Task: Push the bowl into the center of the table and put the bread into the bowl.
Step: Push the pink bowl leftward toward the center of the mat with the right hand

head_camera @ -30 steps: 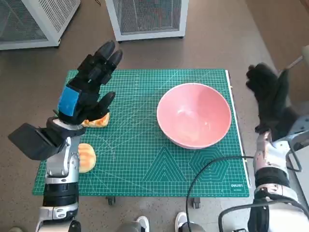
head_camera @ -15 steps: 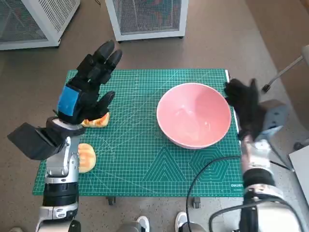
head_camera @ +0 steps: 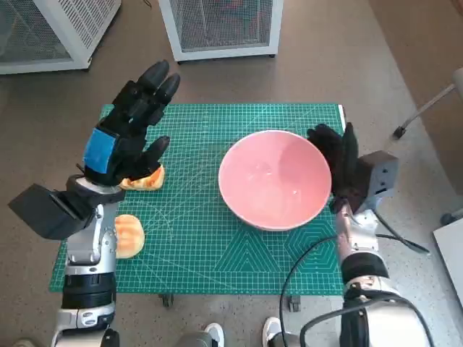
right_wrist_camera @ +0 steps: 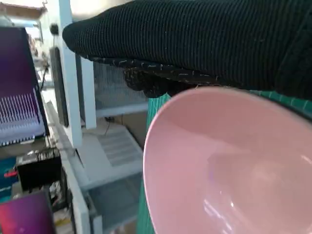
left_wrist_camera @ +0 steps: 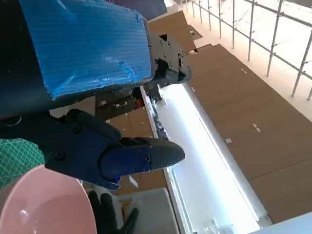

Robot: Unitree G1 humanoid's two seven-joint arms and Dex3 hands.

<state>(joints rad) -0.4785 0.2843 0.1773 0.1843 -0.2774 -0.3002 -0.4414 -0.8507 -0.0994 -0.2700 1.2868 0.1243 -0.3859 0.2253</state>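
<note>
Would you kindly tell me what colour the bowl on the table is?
The bowl is pale pink inside and out; the head view shows it best.

The head view looks steeply down on the pink bowl (head_camera: 275, 179) from high above. Each wrist view sits close behind its own hand, showing that bowl (left_wrist_camera: 46, 202) (right_wrist_camera: 229, 161) at close range.

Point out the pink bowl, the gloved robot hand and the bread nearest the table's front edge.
pink bowl (head_camera: 275, 181), head view, inner floor.
right robot hand (head_camera: 334, 155), head view, glove's middle.
bread (head_camera: 130, 235), head view, top crust.
</note>
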